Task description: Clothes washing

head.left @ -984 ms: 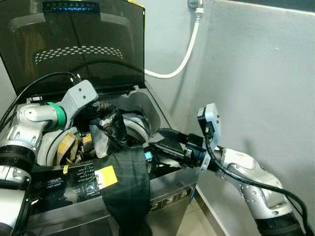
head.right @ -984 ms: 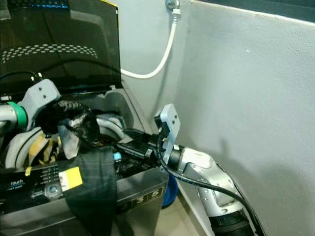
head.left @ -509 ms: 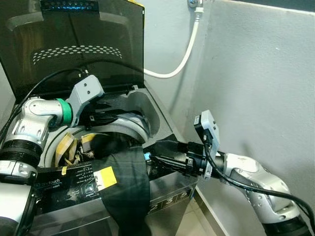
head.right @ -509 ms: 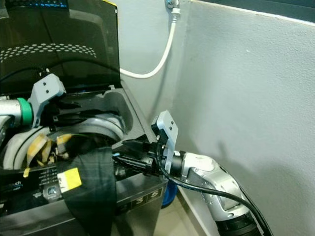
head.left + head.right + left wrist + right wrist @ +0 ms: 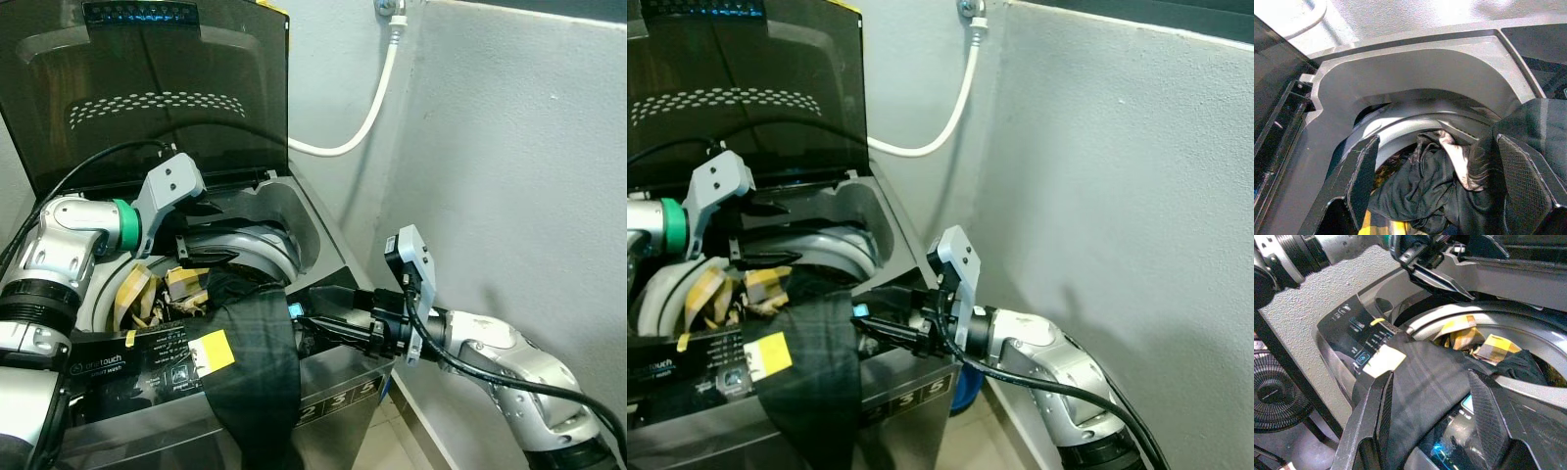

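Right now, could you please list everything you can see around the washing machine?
Top-loading steel washing machine: one, silver, in front.
Tinted lid: one, dark, raised.
Dark garment: one, black, draped over the front rim.
Yellow checked cloth: one, yellow and white, in the drum.
White hose: one, on the wall.
Fan: one, black, on the floor.
Blue object: one, beside the machine, unclear.
Left gripper: open, above the drum.
Right gripper: open, at the garment.
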You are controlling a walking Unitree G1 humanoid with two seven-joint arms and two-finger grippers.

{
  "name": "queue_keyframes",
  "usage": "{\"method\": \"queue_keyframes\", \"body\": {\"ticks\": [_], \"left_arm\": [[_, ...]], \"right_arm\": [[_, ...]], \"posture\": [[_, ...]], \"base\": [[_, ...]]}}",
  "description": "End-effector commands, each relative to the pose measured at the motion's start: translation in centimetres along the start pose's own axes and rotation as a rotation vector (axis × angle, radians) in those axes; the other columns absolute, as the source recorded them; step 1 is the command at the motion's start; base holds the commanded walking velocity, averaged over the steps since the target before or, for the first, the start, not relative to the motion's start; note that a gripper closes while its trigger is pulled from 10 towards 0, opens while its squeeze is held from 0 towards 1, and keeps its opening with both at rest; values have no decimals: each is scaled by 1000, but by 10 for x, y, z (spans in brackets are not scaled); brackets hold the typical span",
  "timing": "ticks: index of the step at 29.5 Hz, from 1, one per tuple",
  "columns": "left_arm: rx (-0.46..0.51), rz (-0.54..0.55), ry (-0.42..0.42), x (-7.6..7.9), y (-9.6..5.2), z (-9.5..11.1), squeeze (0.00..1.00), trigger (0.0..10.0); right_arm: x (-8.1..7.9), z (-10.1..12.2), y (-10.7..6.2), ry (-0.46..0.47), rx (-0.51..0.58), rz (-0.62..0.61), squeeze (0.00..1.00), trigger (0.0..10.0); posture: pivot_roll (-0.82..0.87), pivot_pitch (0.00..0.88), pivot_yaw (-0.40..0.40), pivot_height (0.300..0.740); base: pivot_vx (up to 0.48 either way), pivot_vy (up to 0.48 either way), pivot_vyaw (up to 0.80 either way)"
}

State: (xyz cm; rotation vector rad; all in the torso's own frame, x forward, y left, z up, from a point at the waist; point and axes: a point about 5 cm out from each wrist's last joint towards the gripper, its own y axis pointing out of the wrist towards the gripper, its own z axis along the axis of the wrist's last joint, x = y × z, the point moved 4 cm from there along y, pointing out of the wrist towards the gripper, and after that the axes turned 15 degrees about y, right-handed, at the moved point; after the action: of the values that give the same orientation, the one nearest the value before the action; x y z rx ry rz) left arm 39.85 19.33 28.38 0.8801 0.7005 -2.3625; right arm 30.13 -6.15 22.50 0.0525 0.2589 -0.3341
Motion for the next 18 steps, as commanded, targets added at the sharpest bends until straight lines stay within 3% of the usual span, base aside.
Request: {"method": "queue_keyframes", "body": {"ticks": [1, 4, 6, 7, 8, 9, 10, 11, 12, 14, 15, 18], "left_arm": [[-3, -10, 4, -6, -7, 4, 1000, 10000], [27, 4, 3, -10, -9, 11, 1000, 10000], [176, 68, -52, -22, -14, 33, 1000, 10000], [176, 68, -52, -22, -14, 33, 1000, 10000], [276, 111, -84, -28, -16, 48, 1000, 10000], [276, 111, -84, -28, -16, 48, 1000, 10000], [401, 120, -138, -31, -21, 67, 1000, 10000], [401, 120, -138, -31, -21, 67, 1000, 10000], [502, 119, -173, -35, -26, 83, 0, 10000], [502, 119, -173, -35, -26, 83, 0, 10000], [572, 140, -202, -42, -33, 93, 0, 10000], [585, 155, -198, -50, -40, 98, 0, 10000]], "right_arm": [[-2, -5, 0, 2, -21, -1, 0, 10000], [-1, -6, 0, 6, -25, -12, 0, 10000], [5, -5, 2, 0, -14, -60, 0, 10000], [5, -5, 2, 0, -14, -60, 0, 10000], [13, -2, 3, -13, 15, -124, 0, 10000], [13, -2, 3, -13, 15, -124, 0, 10000], [23, 2, 4, 8, 60, -202, 0, 10000], [23, 2, 4, 8, 60, -202, 0, 10000], [30, 5, 3, 15, 91, -255, 0, 10000], [30, 5, 3, 15, 91, -255, 0, 10000], [32, 6, 3, 23, 104, -274, 0, 10000], [30, 2, 3, 27, 96, -267, 0, 10000]], "posture": [[37, 0, 52, 740], [41, 0, 48, 740], [47, 8, 62, 740], [47, 8, 62, 740], [49, 19, 75, 740], [49, 19, 75, 740], [54, 23, 82, 740], [54, 23, 82, 740], [61, 27, 91, 740], [61, 27, 91, 740], [65, 27, 97, 740], [70, 22, 106, 740]], "base": [[0, 0, 0], [0, 0, 0], [0, 0, 0], [0, 0, 0], [0, 0, 0], [0, 0, 0], [0, 0, 0], [0, 0, 0], [0, 0, 0], [0, 0, 0], [0, 0, 0], [0, 0, 0]]}}
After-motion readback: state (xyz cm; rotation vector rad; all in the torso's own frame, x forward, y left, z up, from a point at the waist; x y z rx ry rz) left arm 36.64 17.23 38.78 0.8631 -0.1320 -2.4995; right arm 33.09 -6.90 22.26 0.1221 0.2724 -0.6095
